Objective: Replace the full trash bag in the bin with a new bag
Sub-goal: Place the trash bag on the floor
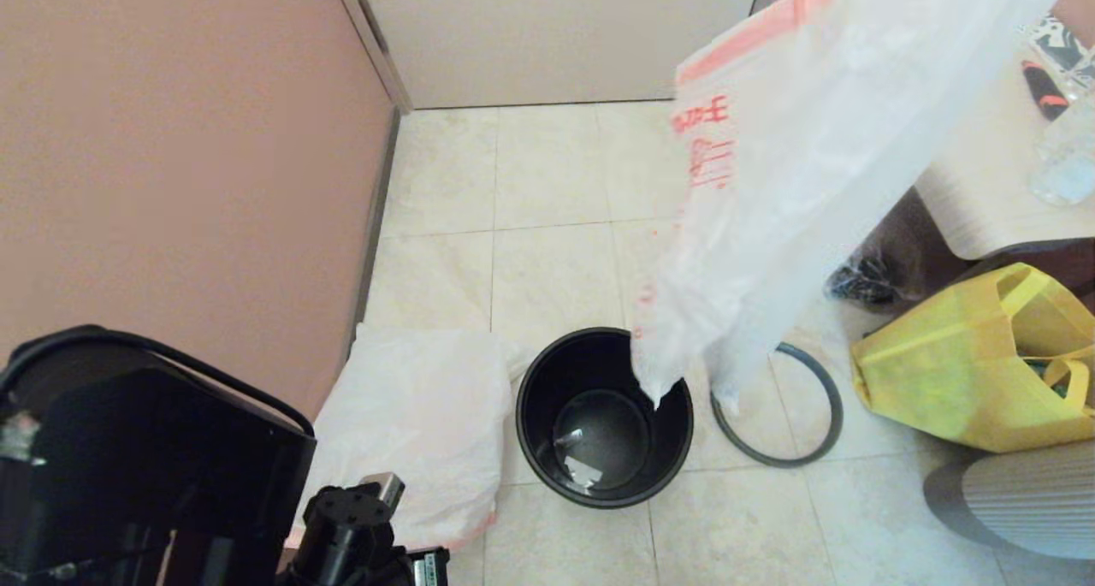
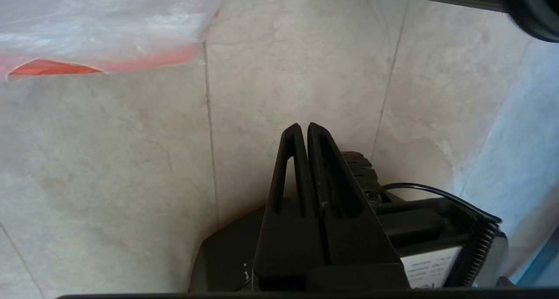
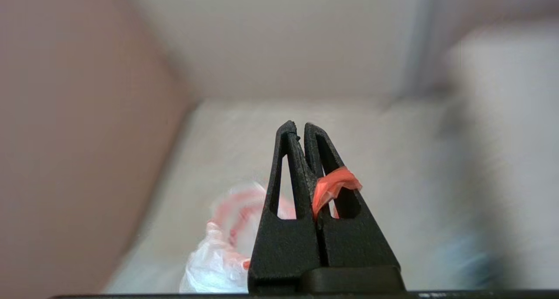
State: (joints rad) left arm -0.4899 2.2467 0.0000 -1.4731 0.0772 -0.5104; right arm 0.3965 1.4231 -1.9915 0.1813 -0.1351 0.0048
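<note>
Hanging high on the right, the old bag (image 1: 796,167) droops with its lowest corner over the rim of the bin (image 1: 604,417), which stands open on the tiled floor (image 1: 547,227). The right gripper (image 3: 297,126) has its jaws pinched together on the bag's orange drawstring (image 3: 334,184). The grey ring (image 1: 777,406) lies flat just right of the bin; the new bag (image 1: 419,432) lies flat to its left. The left gripper (image 2: 301,128), jaws together and empty, sits low near the new bag. A yellow tote (image 1: 975,364) rests far right.
</note>
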